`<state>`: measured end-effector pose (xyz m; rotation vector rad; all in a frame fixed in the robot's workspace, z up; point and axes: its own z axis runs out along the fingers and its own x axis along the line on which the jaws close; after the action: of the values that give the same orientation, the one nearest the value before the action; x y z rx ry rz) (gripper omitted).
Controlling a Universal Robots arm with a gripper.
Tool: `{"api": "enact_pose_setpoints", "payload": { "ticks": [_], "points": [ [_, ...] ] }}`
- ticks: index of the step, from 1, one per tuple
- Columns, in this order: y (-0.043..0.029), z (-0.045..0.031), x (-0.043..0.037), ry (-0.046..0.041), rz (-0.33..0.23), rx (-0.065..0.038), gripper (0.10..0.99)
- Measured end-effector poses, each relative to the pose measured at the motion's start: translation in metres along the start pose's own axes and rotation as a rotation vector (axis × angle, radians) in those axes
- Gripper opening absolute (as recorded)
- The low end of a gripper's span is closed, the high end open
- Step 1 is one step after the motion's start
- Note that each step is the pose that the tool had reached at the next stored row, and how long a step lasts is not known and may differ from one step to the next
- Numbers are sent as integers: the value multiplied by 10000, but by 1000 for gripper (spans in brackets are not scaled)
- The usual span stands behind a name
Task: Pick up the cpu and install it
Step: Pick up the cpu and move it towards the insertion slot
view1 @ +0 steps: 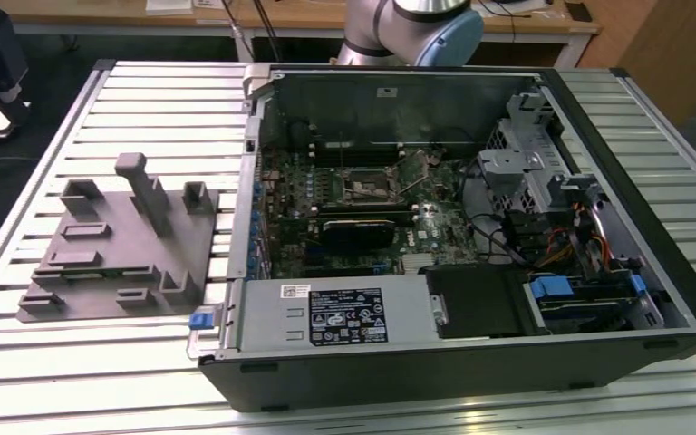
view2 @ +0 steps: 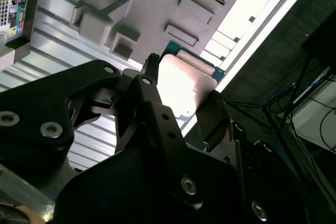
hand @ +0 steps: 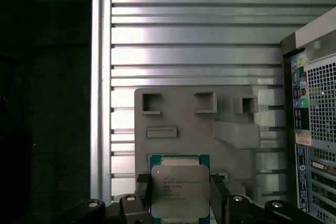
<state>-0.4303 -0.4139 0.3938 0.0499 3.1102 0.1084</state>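
Silvery-white across the top of the cpu, with faint dark print and a teal-green rim. Matte black on the hand clamped at its sides, dotted with silver screw heads. Plain mid-grey over the fixture plate, at nine o'clock in the exterior view. Bright silver in parallel ribbed stripes along the counter. Black on the computer case. Inside it, dark green on the motherboard. Grey with a black-and-white label on the power supply at six o'clock. Bright blue on the drive clips toward four o'clock, orange and red among the wires. Green, pink and blue spots on the rear ports.
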Motion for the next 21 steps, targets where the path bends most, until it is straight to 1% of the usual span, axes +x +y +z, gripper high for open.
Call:
{"api": "enact_pose_setpoints", "payload": {
  "ticks": [2,3,4,21],
  "points": [
    [1,2,-50,0,0,0,537],
    [4,4,-121,0,1,0,537],
    [5,5,-167,1,1,0,537],
    [19,18,-609,0,0,0,537]
  ]
}}
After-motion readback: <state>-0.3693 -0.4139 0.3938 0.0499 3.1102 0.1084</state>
